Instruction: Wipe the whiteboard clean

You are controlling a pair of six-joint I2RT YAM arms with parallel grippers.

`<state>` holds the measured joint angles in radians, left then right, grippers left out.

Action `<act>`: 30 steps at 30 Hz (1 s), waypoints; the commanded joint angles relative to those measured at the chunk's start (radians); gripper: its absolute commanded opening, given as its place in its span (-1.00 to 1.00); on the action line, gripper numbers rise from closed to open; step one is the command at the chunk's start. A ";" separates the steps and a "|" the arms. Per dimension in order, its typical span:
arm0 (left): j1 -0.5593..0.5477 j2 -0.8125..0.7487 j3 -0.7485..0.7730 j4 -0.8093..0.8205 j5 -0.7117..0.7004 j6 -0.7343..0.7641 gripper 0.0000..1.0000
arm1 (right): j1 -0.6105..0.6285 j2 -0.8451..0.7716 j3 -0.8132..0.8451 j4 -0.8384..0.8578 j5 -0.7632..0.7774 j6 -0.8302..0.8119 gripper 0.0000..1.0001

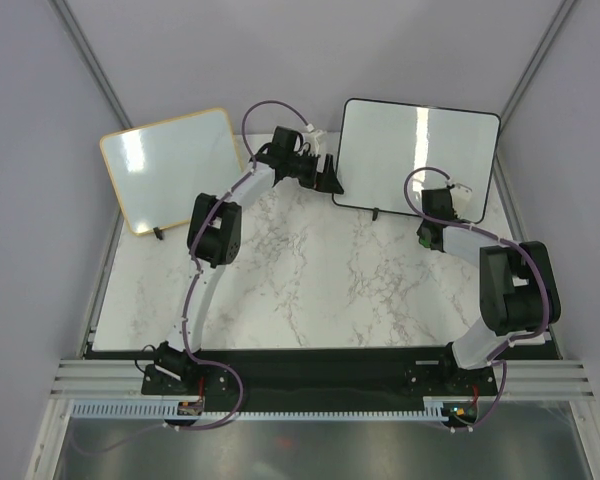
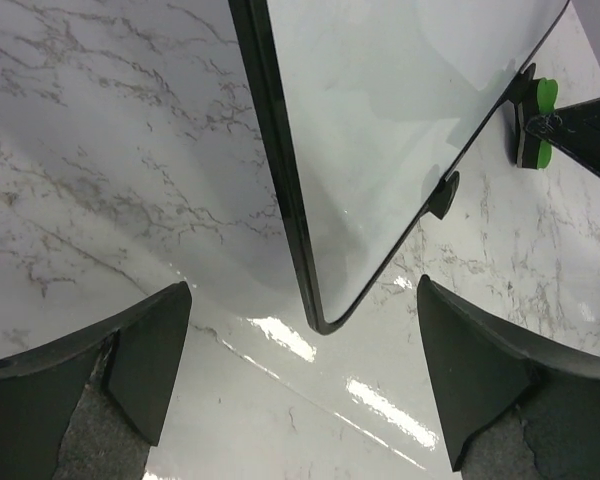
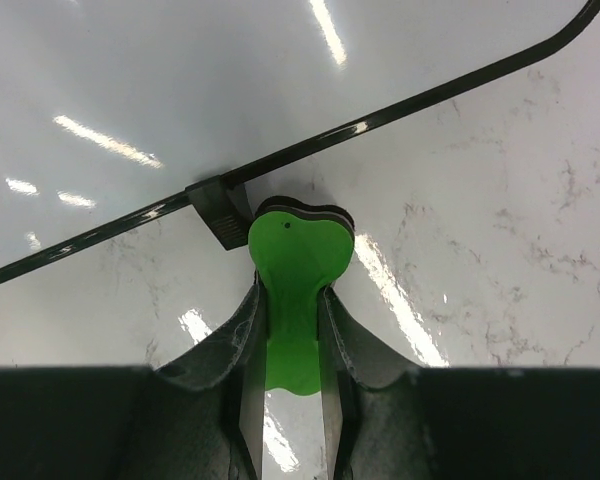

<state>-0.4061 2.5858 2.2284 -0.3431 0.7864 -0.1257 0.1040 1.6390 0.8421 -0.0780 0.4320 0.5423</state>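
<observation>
In the right wrist view, the right gripper point(image 3: 293, 305) pinched the green eraser point(image 3: 298, 245), and its fingers covered the eraser's lower half. Whether the eraser's head touched the whiteboard point(image 3: 180, 90) could not be told. The board ran off the top and left edges there. From above, the right wrist hid part of the board's near edge. The fingers of the left gripper point(image 2: 302, 290) were cut off by the bottom edge.

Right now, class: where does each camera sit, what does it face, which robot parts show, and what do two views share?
Top external: above and behind, looking down on the table; left arm and right arm show.
Left wrist: looks past open jaws at the black-framed whiteboard's near corner.
Right wrist: looks past jaws clamping a green eraser at the board's foot.
Shared: both wrist views show that eraser.
</observation>
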 commanded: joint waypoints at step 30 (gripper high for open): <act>0.111 -0.742 -0.630 -0.264 -0.107 0.313 0.99 | 0.167 -0.189 -0.002 -0.251 -0.191 -0.193 -1.00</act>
<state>-0.3042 1.9388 1.6485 -0.5594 0.6785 0.1158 0.2195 1.5116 0.8249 -0.2192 0.2996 0.4721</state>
